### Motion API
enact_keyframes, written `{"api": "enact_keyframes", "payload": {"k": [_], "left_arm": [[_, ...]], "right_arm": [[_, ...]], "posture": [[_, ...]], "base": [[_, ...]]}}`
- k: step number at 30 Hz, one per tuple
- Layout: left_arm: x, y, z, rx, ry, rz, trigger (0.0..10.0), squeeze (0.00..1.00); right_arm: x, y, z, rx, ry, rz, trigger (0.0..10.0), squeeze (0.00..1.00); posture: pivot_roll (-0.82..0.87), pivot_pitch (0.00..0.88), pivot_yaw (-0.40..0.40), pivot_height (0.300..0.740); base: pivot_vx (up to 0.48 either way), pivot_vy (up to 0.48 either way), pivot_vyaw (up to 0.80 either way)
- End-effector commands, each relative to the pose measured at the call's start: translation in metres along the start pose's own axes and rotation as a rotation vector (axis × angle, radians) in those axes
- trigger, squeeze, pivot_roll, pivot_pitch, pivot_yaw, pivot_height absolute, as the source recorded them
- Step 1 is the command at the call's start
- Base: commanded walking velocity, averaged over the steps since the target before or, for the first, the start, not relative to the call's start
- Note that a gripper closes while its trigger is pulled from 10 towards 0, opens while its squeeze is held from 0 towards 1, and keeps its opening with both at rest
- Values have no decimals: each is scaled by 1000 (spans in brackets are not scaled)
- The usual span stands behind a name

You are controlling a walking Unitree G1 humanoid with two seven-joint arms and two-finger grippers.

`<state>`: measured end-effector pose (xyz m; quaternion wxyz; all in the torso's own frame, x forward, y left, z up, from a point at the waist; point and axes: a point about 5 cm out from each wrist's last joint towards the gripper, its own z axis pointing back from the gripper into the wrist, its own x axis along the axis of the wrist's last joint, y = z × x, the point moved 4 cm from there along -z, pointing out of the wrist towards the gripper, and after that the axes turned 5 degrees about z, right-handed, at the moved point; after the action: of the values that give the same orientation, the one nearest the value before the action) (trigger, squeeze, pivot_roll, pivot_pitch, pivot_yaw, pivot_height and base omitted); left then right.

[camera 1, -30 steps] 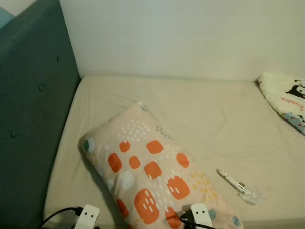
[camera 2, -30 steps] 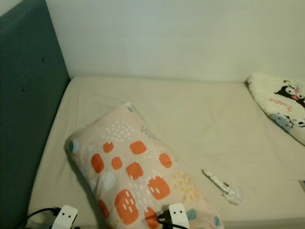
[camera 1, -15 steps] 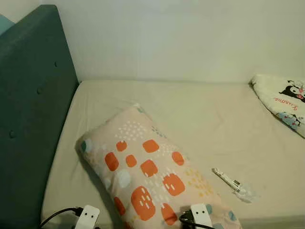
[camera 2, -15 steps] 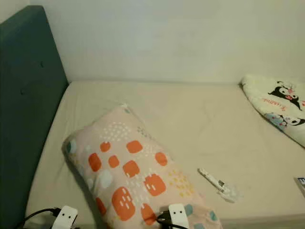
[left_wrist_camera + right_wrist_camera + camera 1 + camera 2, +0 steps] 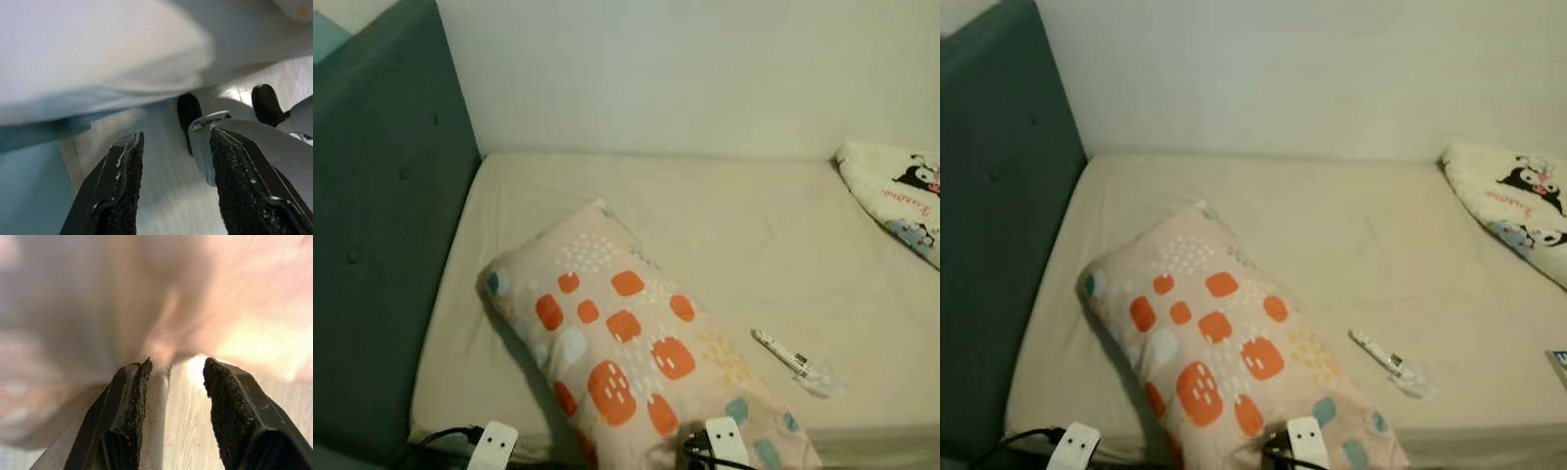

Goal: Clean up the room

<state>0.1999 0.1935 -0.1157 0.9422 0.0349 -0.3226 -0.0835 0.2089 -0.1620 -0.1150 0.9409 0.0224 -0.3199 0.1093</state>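
The right end effector (image 5: 172, 406) hangs low at the near edge of the bed (image 5: 724, 225), its two black fingers (image 5: 132, 401) parted with nothing between them; the left end effector (image 5: 171, 186) is likewise spread and empty, over the floor beside the bed frame. Just above and ahead of the right end effector lies the patterned pillow (image 5: 626, 352), set diagonally on the mattress with its near corner overhanging the edge. It looks soft, light and bulky, so it should squash rather than slip; pinching a corner or a fold of cover seems best. Ahead and to the right of the pillow lies a small white wrapper-like item (image 5: 793, 360), thin and probably flimsy. A printed blanket (image 5: 896, 196) sits farther right.
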Motion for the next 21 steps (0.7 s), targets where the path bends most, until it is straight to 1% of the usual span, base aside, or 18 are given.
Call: {"api": "enact_keyframes", "payload": {"k": [1, 17, 21], "left_arm": [[-10, -3, 2, -8, 29, 5, 10000, 0], [-9, -2, 2, -6, 25, 9, 10000, 0], [-11, -1, 2, 0, 33, 11, 10000, 0]], "right_arm": [[-9, -1, 2, -4, 28, -8, 10000, 0], [-11, -1, 2, -3, 34, -7, 10000, 0], [-12, 0, 2, -3, 40, -19, 10000, 0]], "posture": [[29, 29, 9, 740], [31, 32, 9, 740], [31, 32, 9, 740]], "base": [[-446, 0, 0], [-442, 0, 0], [0, 0, -800]]}}
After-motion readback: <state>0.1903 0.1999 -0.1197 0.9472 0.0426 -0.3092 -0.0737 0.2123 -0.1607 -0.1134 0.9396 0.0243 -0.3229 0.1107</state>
